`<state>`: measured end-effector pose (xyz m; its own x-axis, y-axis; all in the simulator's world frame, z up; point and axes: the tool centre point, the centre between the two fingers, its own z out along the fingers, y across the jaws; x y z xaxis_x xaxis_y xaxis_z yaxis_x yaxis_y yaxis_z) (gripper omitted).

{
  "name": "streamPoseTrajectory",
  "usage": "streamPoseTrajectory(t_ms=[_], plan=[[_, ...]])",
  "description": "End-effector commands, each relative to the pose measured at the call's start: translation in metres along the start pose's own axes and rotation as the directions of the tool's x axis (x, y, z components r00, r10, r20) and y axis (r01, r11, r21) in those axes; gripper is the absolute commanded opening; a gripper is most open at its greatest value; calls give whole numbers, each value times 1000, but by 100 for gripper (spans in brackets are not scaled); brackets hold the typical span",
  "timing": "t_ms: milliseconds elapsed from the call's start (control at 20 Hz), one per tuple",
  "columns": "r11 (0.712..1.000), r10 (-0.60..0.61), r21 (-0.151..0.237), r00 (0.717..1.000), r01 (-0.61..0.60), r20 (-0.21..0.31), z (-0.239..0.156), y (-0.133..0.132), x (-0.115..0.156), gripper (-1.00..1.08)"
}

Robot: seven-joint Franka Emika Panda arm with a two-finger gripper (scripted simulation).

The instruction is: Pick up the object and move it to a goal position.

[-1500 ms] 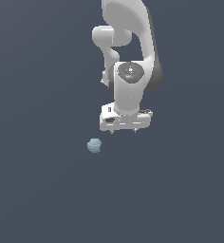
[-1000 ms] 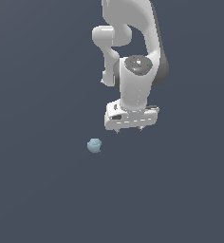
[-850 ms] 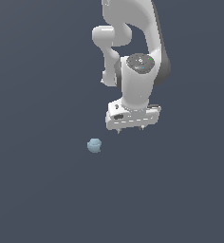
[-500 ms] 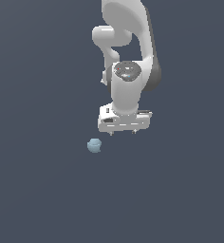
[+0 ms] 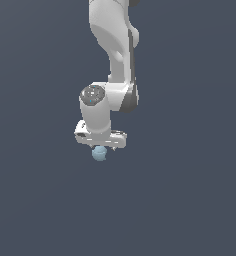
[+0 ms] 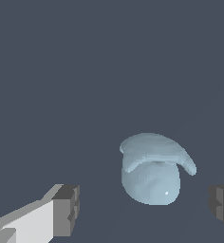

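Note:
The object (image 5: 99,153) is a small pale blue bumpy lump on the dark grey floor. In the exterior view it shows just under the white gripper (image 5: 100,146), with its top in full view. In the wrist view the object (image 6: 152,175) lies between the two fingertips, nearer one of them, and touches neither. One finger (image 6: 61,211) shows white with a grey pad; the other pad (image 6: 223,201) is cut by the picture's edge. The gripper (image 6: 144,206) is open and holds nothing.
The white arm (image 5: 115,45) rises from the gripper to the top of the exterior view. The flat dark grey floor (image 5: 190,200) lies all around. No other objects show.
The gripper has come down and moved toward the exterior view's left, from above and beside the object to right over it. The object has not moved.

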<state>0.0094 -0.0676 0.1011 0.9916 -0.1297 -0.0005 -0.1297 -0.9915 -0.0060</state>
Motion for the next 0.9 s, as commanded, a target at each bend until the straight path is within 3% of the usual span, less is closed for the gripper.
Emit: streamPoseTrajectory(t_ms=[0,400,850], plan=[[1000,28,-4,1000,-28,-1,8,15,1,100],[999,35,-6,999,-35,1,16,20,0,100],[999,39,-6,999,-39,-1,56,22,0,100]])
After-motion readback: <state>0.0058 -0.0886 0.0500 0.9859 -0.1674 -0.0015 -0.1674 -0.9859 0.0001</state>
